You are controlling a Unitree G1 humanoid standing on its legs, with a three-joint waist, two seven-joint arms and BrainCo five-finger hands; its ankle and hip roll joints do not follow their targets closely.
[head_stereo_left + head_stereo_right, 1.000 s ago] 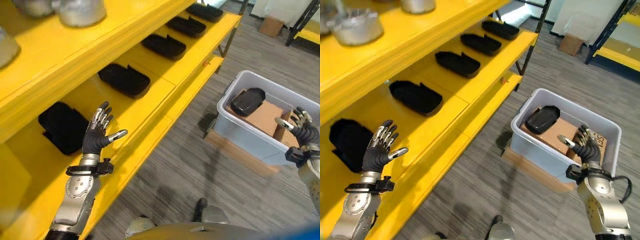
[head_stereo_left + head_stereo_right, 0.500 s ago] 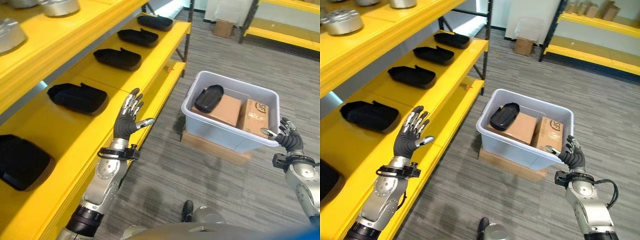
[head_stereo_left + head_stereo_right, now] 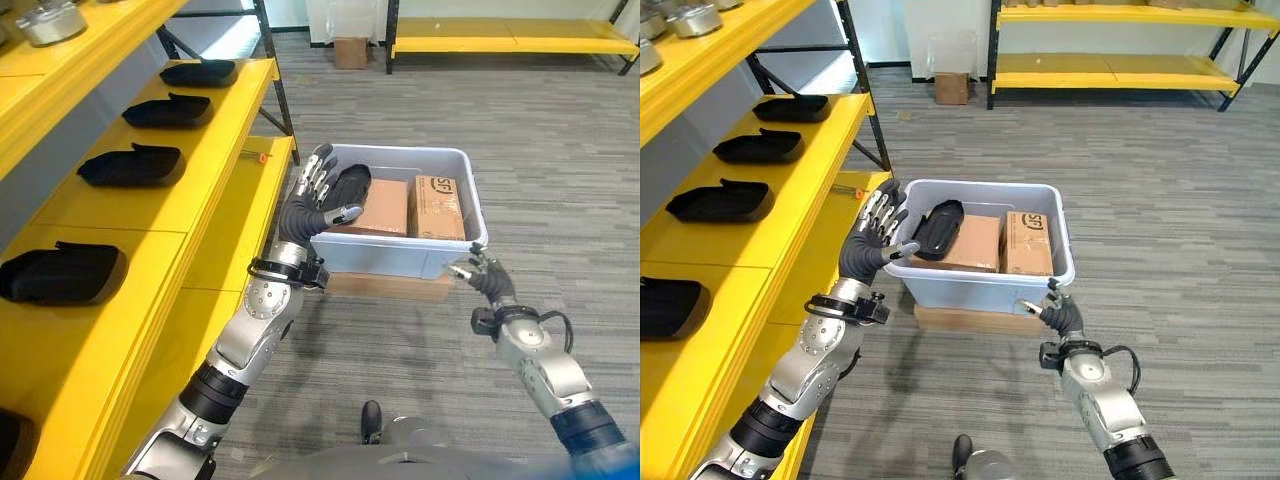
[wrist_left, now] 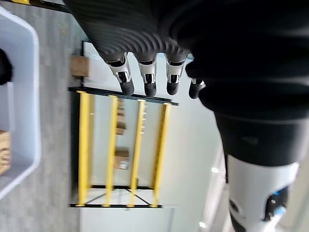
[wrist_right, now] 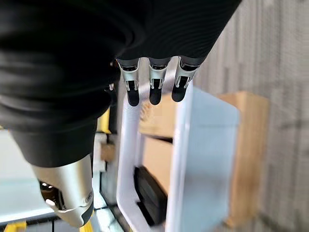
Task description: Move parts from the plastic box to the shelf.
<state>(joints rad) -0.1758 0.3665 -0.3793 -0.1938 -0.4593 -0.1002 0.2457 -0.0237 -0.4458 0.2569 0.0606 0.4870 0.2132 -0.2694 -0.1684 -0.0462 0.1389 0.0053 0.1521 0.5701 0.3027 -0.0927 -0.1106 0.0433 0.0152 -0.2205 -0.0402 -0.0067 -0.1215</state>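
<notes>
Black curved part (image 3: 937, 229) lies in plastic box (image 3: 980, 285); left robot hand (image 3: 872, 243) and right robot hand (image 3: 1059, 312) spread, empty.

**Box on the floor, shelf to its left**

The plastic box (image 3: 985, 285) sits on a flat carton (image 3: 970, 320) on the floor, right of the shelf (image 3: 215, 170). Inside it, one part (image 3: 938, 228) leans at the left on one of two cartons (image 3: 1025, 243). Five parts (image 3: 130, 165) lie in a row along the shelf.
</notes>
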